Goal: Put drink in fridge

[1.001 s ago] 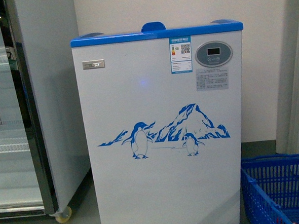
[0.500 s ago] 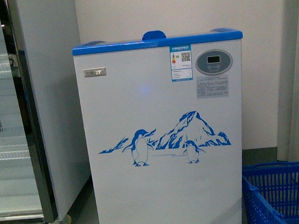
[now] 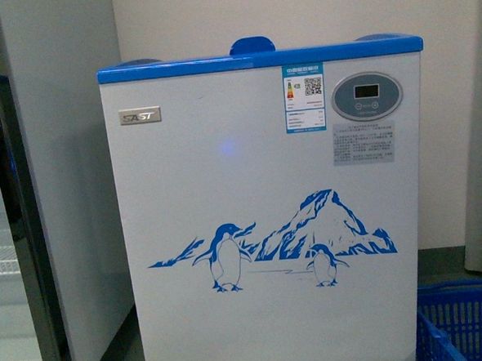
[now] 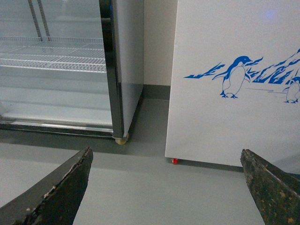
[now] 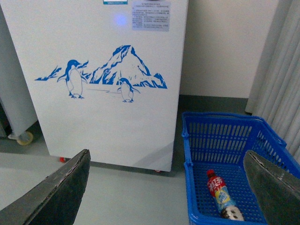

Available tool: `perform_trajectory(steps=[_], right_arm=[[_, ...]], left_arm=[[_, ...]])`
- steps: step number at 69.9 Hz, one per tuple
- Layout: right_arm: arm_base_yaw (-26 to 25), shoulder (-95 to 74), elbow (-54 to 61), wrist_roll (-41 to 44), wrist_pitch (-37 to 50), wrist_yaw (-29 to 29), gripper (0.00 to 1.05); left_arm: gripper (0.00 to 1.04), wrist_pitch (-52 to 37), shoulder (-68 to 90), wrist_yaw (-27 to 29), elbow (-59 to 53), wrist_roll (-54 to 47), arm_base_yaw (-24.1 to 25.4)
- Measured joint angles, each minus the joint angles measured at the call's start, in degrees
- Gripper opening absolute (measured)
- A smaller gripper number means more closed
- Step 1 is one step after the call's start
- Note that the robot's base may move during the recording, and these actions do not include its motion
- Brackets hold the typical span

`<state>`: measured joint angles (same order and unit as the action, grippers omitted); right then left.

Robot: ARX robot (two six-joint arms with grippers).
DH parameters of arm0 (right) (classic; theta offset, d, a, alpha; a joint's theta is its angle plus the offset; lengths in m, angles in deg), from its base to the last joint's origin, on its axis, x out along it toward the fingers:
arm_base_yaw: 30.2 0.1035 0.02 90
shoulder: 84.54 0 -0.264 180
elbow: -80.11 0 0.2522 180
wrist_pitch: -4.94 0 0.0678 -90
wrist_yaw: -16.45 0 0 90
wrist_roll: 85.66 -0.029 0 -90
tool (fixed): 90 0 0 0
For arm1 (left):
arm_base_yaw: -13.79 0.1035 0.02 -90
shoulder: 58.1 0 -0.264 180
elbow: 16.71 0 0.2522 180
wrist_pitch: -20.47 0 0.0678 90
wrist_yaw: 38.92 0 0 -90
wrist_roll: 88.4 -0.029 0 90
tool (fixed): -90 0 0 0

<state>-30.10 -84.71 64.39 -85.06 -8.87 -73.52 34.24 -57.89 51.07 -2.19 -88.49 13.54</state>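
drink [image 5: 220, 194] lying in blue basket [image 3: 464, 318], front view lower right, beside fridge [image 3: 268, 220] | right gripper [image 5: 166, 152] spread wide, empty, well apart from drink | left gripper [image 4: 166, 150] spread wide, empty

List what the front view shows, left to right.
tall grey glass-door fridge → white chest freezer → blue basket
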Motion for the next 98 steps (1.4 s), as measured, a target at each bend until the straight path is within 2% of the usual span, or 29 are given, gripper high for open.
perform_trajectory(steps=[56, 58, 62, 63, 66, 70, 78, 85, 92, 98], right_arm=[[0.02, -0.02, 0.0, -0.02, -0.02, -0.13, 0.98], [0.66, -0.72, -0.24, -0.76, -1.09, -2.34, 0.98], [3.04, -3.93, -2.34, -4.31, -7.34, -11.26, 0.98], [3.54, -6.38, -3.43, -6.01, -10.19, -15.19, 0.98], [2.78, -10.27, -4.57, -7.76, -13.27, -19.23, 0.98], [-1.97, -17.05, -5.03, -9.07, -13.64, -19.15, 0.98], [-21.84, -34.23, -8.41, -4.66, -3.37, -0.7, 0.98], [-33.62, -49.31, -12.11, 2.23, 6.34, 9.79, 0.98], [-41.66, -64.61, -15.72, 10.27, 15.39, 14.8, 0.98], [-47.93, -86.58, -20.5, 20.22, 26.88, 16.92, 0.98]], left_arm=[[0.97, 0.0, 0.07, 0.02, 0.0, 0.0, 0.0], [0.97, 0.0, 0.04, 0.02, 0.0, 0.0, 0.0], [0.97, 0.0, 0.04, 0.02, 0.0, 0.0, 0.0], [0.97, 0.0, 0.07, 0.02, 0.0, 0.0, 0.0], [0.97, 0.0, 0.04, 0.0, 0.02, 0.0, 0.0], [0.97, 0.0, 0.04, 0.0, 0.0, -0.02, 0.0], [0.97, 0.0, 0.04, 0.0, 0.0, -0.02, 0.0], [0.97, 0.0, 0.04, 0.0, 0.0, -0.02, 0.0], [0.97, 0.0, 0.04, 0.02, 0.0, 0.0, 0.0], [0.97, 0.0, 0.04, -0.02, 0.02, -0.02, 0.0]])
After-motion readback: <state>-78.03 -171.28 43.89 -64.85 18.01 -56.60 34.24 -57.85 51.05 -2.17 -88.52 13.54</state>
